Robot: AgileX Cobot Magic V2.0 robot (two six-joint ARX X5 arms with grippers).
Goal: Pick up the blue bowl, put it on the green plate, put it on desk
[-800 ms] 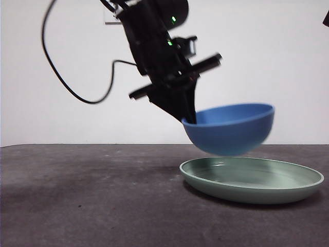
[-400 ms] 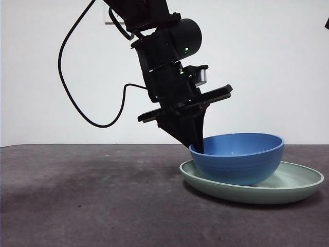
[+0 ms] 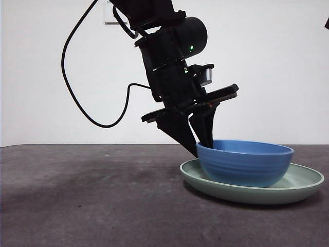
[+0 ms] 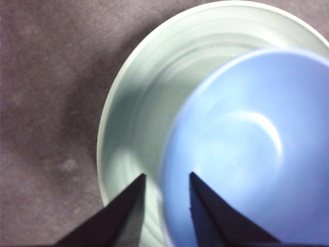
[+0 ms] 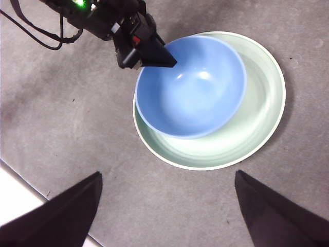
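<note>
The blue bowl [image 3: 244,164] sits upright in the green plate [image 3: 303,188], towards its left side, on the desk [image 3: 77,195]. My left gripper [image 3: 200,146] is open and straddles the bowl's left rim, one jaw inside and one outside. The left wrist view shows the bowl [image 4: 247,144], the plate [image 4: 139,103] and my left gripper [image 4: 167,177] with the rim in the gap between its jaws. My right gripper [image 5: 167,177] is open and empty, high above, looking down on the bowl [image 5: 190,85], the plate [image 5: 257,118] and the left gripper [image 5: 154,54].
The left arm's black cable [image 3: 77,103] loops down to the left of the arm. A black tip of the waiting right arm [image 3: 326,21] shows at the top right corner. The desk's pale front edge [image 5: 15,195] shows in the right wrist view.
The left gripper lowered the blue bowl from above the plate onto it, then opened its jaws. The bowl went from tilted to sitting level in the plate.
</note>
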